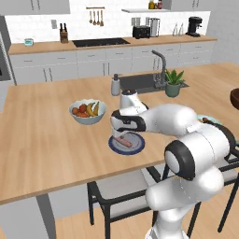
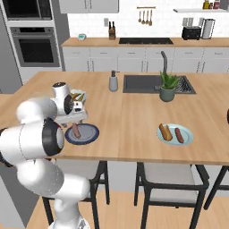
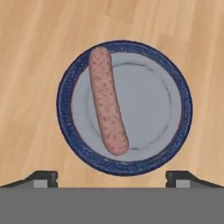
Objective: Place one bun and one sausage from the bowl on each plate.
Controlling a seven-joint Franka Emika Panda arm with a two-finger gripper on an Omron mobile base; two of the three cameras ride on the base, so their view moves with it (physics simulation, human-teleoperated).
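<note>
A reddish-brown sausage [image 3: 107, 100] lies alone on the dark blue plate [image 3: 148, 105], along its left half. My gripper [image 3: 111, 178] hangs open just above this plate, its fingertips [image 3: 43, 177] set wide apart with nothing between them. From the base, the same plate [image 1: 135, 145] [image 2: 89, 133] and sausage [image 1: 123, 141] [image 2: 76, 130] show under the gripper [image 1: 121, 135] [image 2: 75, 120]. The pale light-blue plate [image 2: 188, 136] to the right carries one bun [image 2: 166, 132] and one sausage [image 2: 179, 135]. A sliver of the dark wooden bowl [image 1: 235, 98] shows at the right edge.
A pale bowl of fruit [image 1: 87, 111] stands just behind and left of the dark plate. Further back are a soap dispenser [image 2: 113, 82], the sink [image 2: 143, 83] and a potted plant [image 2: 168, 87]. Chairs stand under the counter's near edge.
</note>
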